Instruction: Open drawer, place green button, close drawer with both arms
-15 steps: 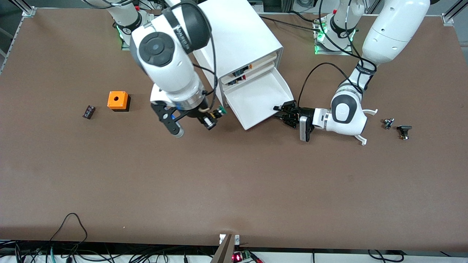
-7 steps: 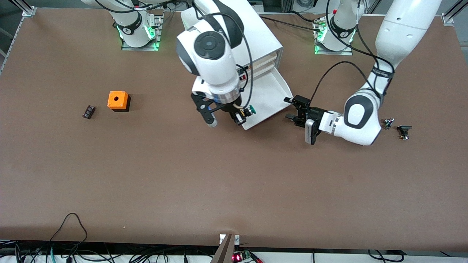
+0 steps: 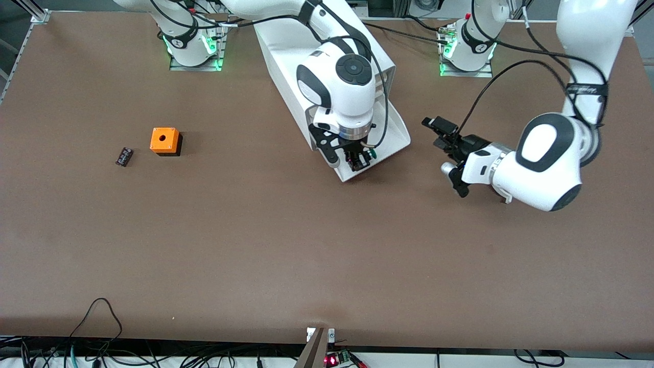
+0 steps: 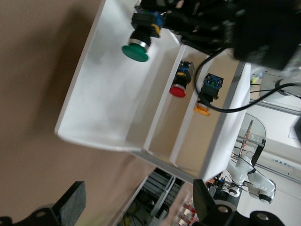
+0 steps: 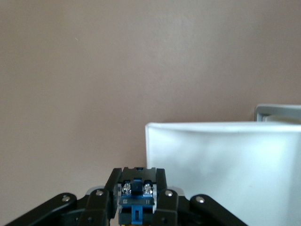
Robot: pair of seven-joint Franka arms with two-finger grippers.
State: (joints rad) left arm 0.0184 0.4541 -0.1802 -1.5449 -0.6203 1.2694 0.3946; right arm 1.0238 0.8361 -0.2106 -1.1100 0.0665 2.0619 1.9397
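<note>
Brown table (image 3: 255, 245), open drawer (image 3: 396, 134) half hidden under right gripper (image 3: 357, 159), jaws clenched on button (image 4: 139, 40); left gripper (image 3: 443, 145) jaws released.

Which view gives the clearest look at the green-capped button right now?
The left wrist view: the button shows its green cap and its black, yellow and blue body, held by the right gripper above the open drawer. The front view catches only a green speck; the right wrist view shows only its blue screw end.
</note>
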